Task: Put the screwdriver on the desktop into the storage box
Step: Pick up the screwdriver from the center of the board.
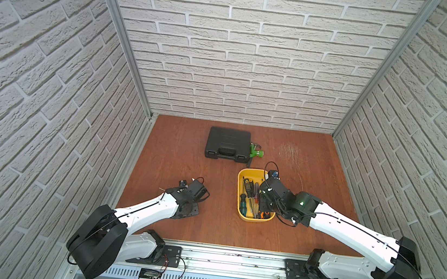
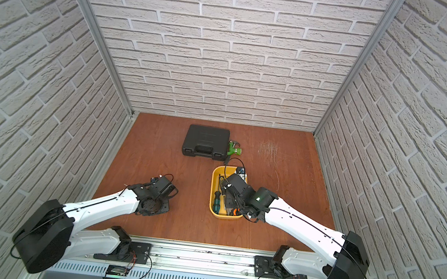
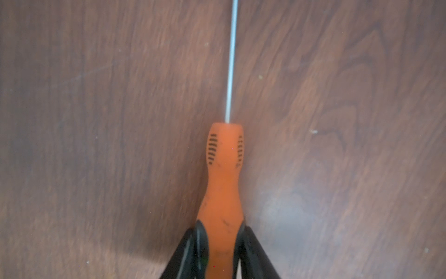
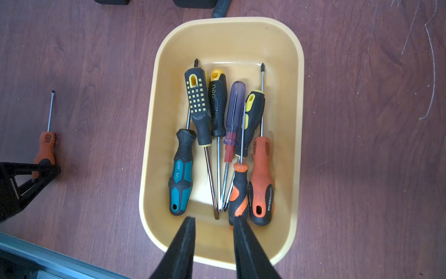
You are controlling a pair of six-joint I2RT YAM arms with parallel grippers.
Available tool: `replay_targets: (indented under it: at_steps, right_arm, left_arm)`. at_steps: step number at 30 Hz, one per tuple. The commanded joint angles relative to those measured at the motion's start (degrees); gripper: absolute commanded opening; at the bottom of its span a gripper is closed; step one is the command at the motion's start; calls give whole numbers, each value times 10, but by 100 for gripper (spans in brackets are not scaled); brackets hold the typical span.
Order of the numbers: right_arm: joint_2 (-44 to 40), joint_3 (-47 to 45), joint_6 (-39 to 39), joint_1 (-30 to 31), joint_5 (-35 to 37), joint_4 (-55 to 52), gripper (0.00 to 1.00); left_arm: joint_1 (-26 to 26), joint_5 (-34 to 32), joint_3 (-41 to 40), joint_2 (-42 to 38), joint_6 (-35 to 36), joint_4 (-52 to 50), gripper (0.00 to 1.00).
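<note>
Left gripper [image 3: 222, 223] clamps the slim orange-handled screwdriver [image 3: 223, 181] on the desktop [image 3: 96, 120]; right gripper [image 4: 214, 218] spread apart.

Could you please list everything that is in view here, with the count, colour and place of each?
desktop: one, reddish-brown wood grain, beneath everything.
storage box: one, yellow, right of centre on the desktop.
screwdrivers in the box: seven, handles black-yellow, purple-red, teal-black and orange-black, lying lengthwise.
small screwdriver: one, orange handle, flat on the desktop, apart from the storage box.
tool case: one, black, lid shut, towards the back.
green tool: one, green, beside the tool case; kind unclear.
left gripper: one, black, closed on the small screwdriver's handle.
right gripper: one, black, open, above the storage box.
</note>
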Motion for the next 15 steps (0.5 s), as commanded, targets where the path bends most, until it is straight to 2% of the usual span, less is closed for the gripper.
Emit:
replay_targets:
  at_steps: [1,15]
  right_arm:
    - [-10,14,0,3,11,3,32]
    - [-10,8,7,3,3,19,31]
  left_arm:
    - [-1,-6,-3,-14,-7,-4,29]
    - [-1,-24,14,-72,-5,-13,6]
